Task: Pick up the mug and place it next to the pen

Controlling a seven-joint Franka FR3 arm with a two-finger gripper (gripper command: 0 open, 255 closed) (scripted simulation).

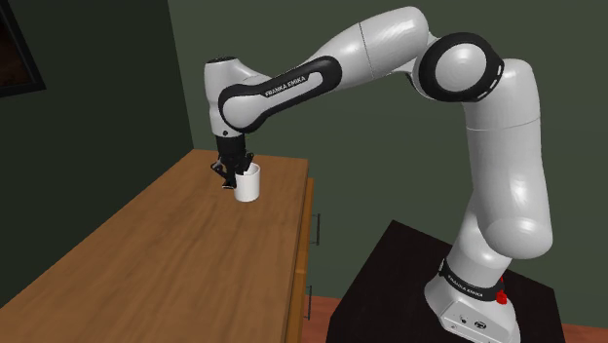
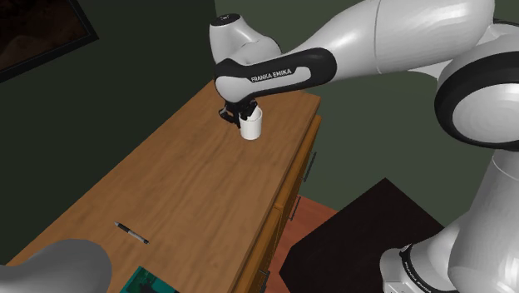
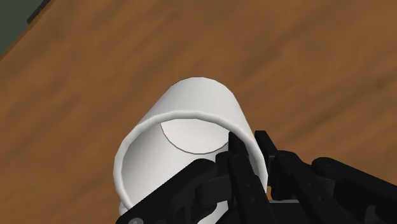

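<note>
- Wrist view: the gripper [image 3: 252, 151] is closed on the wall of the white mug [image 3: 191, 108], one jaw inside the rim and the other outside; the mug's pale bottom shows within
- Shoulder view: the mug is upright at the far end of the wooden top [image 1: 175, 253], near its edge towards the stand
- Second exterior view: a black pen [image 2: 130, 232] lies at the near end, well apart from the mug, with a green flat thing [image 2: 150, 281] just this side of it

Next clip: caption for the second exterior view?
Claw clasps the white mug by its rim on the wooden cabinet top, the pen lying far along it.
</note>
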